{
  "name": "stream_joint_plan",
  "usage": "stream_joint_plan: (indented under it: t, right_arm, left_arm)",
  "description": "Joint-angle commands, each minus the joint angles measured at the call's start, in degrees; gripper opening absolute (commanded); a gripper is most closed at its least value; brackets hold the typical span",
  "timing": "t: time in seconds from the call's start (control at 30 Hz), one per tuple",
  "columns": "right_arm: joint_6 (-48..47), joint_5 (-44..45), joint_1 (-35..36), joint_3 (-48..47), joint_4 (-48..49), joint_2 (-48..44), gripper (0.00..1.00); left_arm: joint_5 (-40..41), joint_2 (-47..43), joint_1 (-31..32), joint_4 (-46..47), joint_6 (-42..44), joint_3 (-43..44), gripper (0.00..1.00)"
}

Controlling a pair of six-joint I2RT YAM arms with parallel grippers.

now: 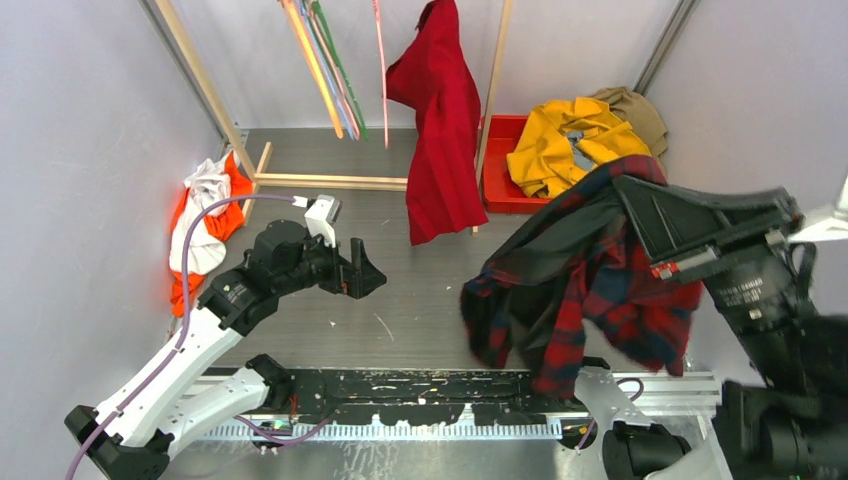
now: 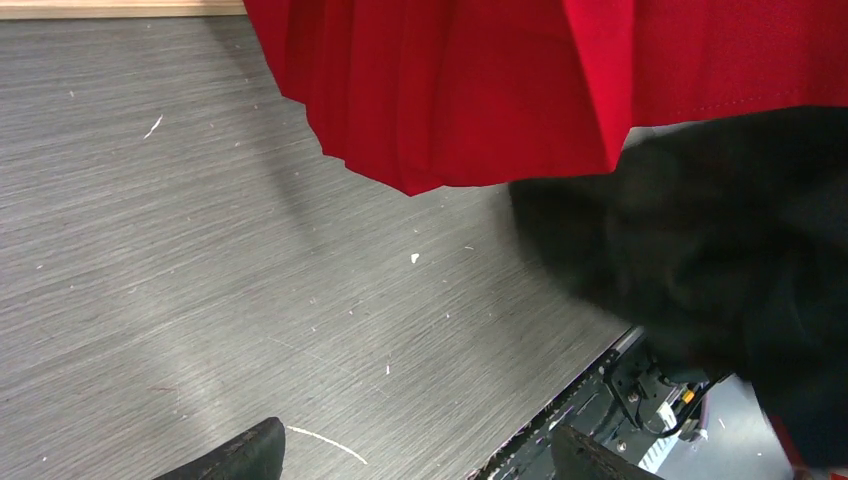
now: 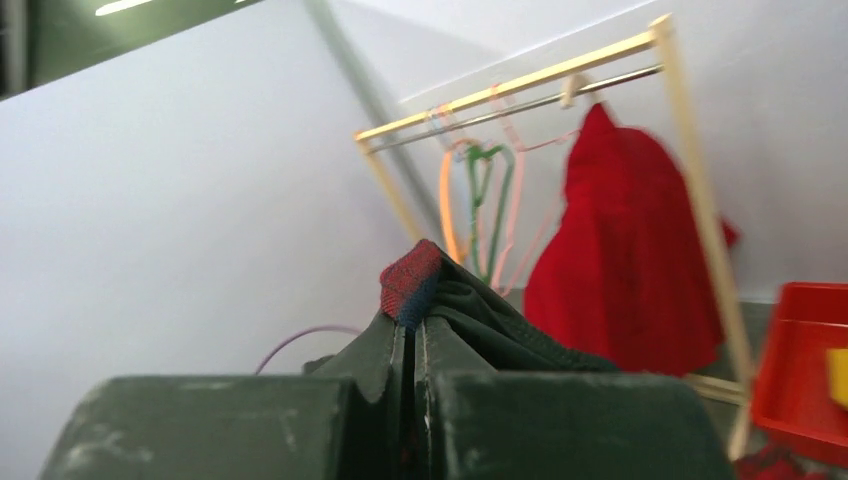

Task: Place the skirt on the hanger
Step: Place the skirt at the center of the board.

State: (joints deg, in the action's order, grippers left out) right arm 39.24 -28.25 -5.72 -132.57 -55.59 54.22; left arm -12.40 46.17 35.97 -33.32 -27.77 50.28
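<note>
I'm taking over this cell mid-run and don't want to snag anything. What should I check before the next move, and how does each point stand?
1. Skirt hanging from the rack rail: ok.
2. Hanger seated inside the skirt: cannot tell, only its hook end shows at the rail.
3. Left fingers open and empty above the table: ok.
4. Right fingers free for the skirt: not ok, shut on the plaid shirt.
5. Shirt clear of the skirt: cannot tell. They are apart in the top view but overlap in the left wrist view.
</note>
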Motion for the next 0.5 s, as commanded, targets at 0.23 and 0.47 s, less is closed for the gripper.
stream_joint_plan:
  t: [0.23, 0.47]
  right_arm:
    - [28.2, -20.4, -3.8, 30.9, 49.5, -0.9, 0.01]
    - [31.0, -20.3, -3.6, 35.9, 58.1, 2.2, 0.01]
  left_arm:
    - [2.5, -2.6, -0.3, -0.4, 0.9, 1.1, 1.0]
    - [4.0, -5.5, -0.3, -1.8, -0.3, 1.3, 0.99]
